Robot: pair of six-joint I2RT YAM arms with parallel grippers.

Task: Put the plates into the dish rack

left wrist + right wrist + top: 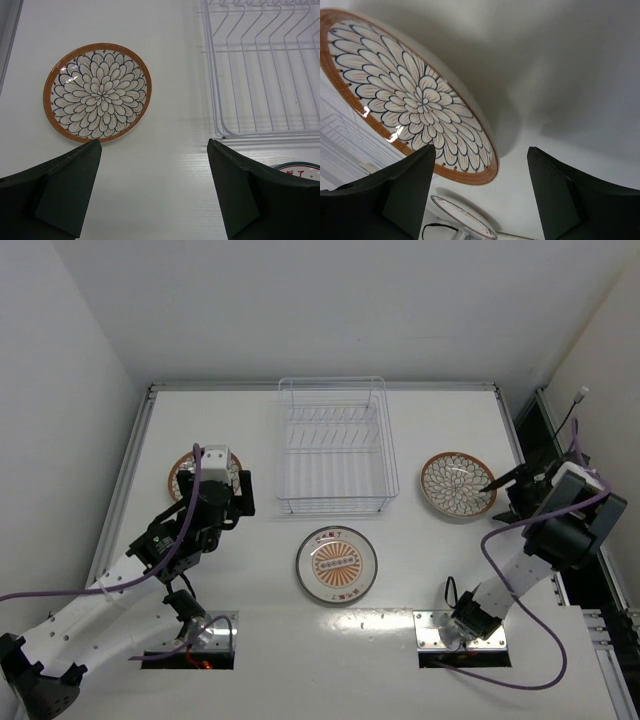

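Three plates lie flat on the white table. A petal-patterned plate (183, 476) (97, 92) is at the left, partly hidden under my left arm. A medallion plate with lettering (337, 565) (300, 171) (462, 217) lies in front of the white wire dish rack (335, 445) (265, 65). Another petal-patterned plate (457, 485) (415, 105) is at the right. My left gripper (232, 495) (154, 145) is open and empty, above the table between the left plate and the rack. My right gripper (503, 488) (481, 150) is open and empty at the right plate's near-right rim.
The rack holds no plates and its divider prongs stand in rows. Walls enclose the table at the left, back and right. Purple cables trail from both arms near the bases (455, 625).
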